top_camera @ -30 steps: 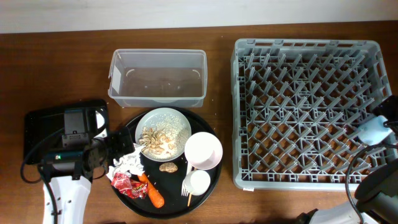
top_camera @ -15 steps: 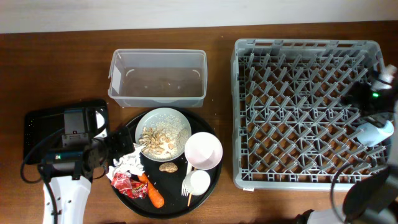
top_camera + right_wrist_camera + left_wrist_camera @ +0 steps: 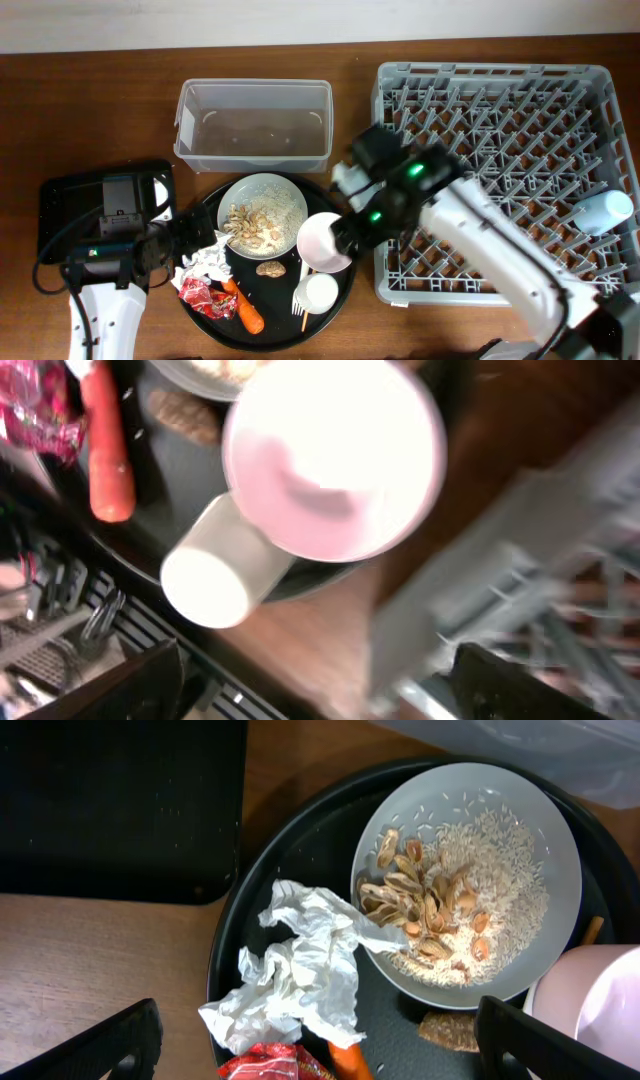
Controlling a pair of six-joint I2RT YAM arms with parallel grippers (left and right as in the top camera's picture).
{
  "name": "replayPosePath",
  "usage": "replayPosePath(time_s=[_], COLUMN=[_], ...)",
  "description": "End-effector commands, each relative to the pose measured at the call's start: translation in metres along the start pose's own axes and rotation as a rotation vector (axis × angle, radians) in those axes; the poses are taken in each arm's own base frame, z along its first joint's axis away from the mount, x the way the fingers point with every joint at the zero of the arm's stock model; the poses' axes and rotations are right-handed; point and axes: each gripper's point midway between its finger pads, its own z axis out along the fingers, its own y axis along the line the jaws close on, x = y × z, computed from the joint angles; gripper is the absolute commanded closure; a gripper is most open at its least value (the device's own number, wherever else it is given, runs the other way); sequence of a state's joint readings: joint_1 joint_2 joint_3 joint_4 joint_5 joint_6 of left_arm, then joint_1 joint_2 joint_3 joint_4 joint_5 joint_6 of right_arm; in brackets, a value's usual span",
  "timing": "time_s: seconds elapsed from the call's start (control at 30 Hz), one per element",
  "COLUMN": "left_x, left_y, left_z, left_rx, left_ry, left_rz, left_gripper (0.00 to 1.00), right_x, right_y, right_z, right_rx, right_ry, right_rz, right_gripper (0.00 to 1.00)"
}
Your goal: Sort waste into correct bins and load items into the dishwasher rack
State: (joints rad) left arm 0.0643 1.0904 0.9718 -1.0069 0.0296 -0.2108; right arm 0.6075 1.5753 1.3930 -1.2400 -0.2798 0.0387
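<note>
The crumpled white tissue [image 3: 300, 965] lies on the round black tray beside the red wrapper [image 3: 275, 1065] and the carrot piece [image 3: 345, 1060]. My left gripper [image 3: 320, 1055] is open high above them; overhead it is at the tray's left edge [image 3: 193, 245]. The white plate [image 3: 263, 213] holds nut shells [image 3: 420, 900] and crumbs. A brown lump [image 3: 270, 268] lies below it. My right gripper [image 3: 345, 238] is open and empty over the pink bowl [image 3: 335, 455], with the white cup [image 3: 215, 570] beside it. The pale blue cup [image 3: 603, 210] lies in the grey rack [image 3: 495, 85].
The clear tub [image 3: 253, 125] stands behind the round black tray [image 3: 270, 305]. The shallow black tray [image 3: 55, 205] is at the left, partly under my left arm. The white fork [image 3: 298, 297] lies next to the white cup. My right arm stretches across the rack's front left.
My right gripper let go of the pale blue cup in the rack, then swung left across the rack to the pink bowl. The left arm has not moved.
</note>
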Motion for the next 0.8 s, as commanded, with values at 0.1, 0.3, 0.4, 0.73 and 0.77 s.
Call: replayPosePath(time_s=[0.1,0.3,0.4,0.73,0.77], left_x=[-0.007,-0.007,-0.007,-0.007,-0.007], left_y=[0.000,0.000,0.000,0.000,0.000], left_z=[-0.006,-0.006,-0.006,-0.006,-0.006], left_rx=[0.001,0.001,0.000,0.000,0.000], left_ry=[-0.024,-0.023,-0.023,-0.023,-0.023], left_rz=[-0.016,-0.016,-0.016,-0.016,-0.016], left_gripper=[0.01,0.01,0.01,0.00,0.01], right_x=[0.020,0.026,0.026,0.037,0.038], right_y=[0.064,0.052,0.058,0.061,0.065], right_z=[0.054,0.079,0.094,0.107,0.108], right_rx=[-0.019,0.122,0.074,0.054,0.051], right_ry=[0.019,-0.001,0.009,0.054,0.054], right_rz=[-0.121,-0.096,-0.096,-0.084,-0.094], right_gripper=[0.10,0.08,0.08,0.12,0.12])
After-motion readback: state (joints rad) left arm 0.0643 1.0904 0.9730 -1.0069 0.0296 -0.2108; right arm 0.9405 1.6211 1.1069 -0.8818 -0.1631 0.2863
